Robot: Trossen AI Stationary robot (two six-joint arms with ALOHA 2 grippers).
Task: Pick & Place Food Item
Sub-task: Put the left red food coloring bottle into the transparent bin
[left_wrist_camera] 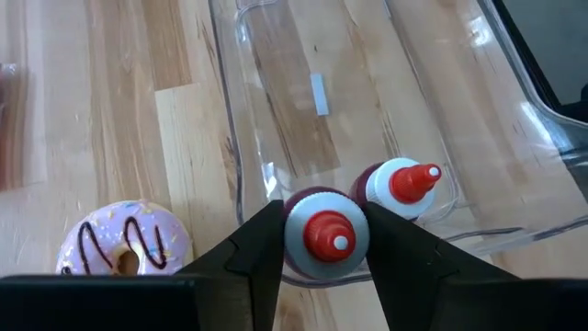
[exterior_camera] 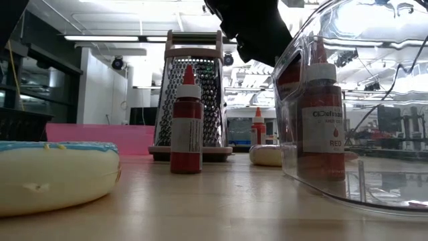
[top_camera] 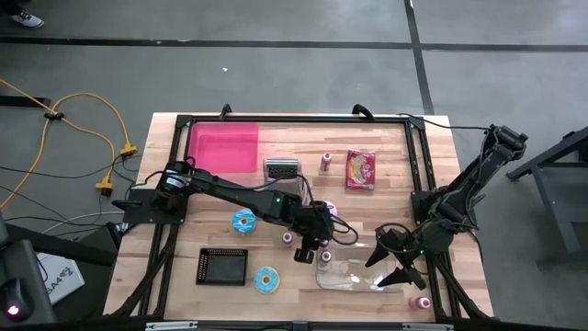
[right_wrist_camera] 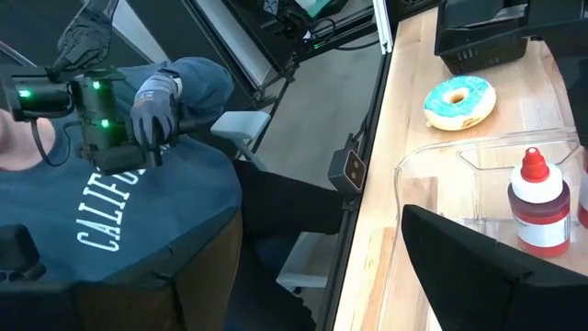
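Note:
A small bottle of red liquid with a white collar and red cap (left_wrist_camera: 331, 234) sits between the fingers of my left gripper (left_wrist_camera: 329, 239), which is shut on it. In the high view this gripper (top_camera: 310, 246) hangs at the left end of a clear plastic container (top_camera: 354, 276). A second red bottle (left_wrist_camera: 404, 184) stands upright inside the container, also seen in the right wrist view (right_wrist_camera: 537, 211). My right gripper (top_camera: 393, 262) is at the container's right end, fingers apart. My left gripper pinches the bottle between its two fingers at the white collar (left_wrist_camera: 292, 230) just below the red cap. The fingers come from above, pointing down, and the bottle is upright. Its base is hidden under the cap. I cannot tell whether my right gripper touches the container.
A pink-iced donut (left_wrist_camera: 124, 244) lies beside the container. Two blue donuts (top_camera: 243, 221) (top_camera: 266, 279), a black tray (top_camera: 223, 266), a grater (top_camera: 283, 168), a pink tray (top_camera: 223, 147), a red packet (top_camera: 361, 170) and loose bottles (top_camera: 288, 238) (top_camera: 326, 163) (top_camera: 423, 302) share the table. A person (right_wrist_camera: 138, 211) sits beyond its edge.

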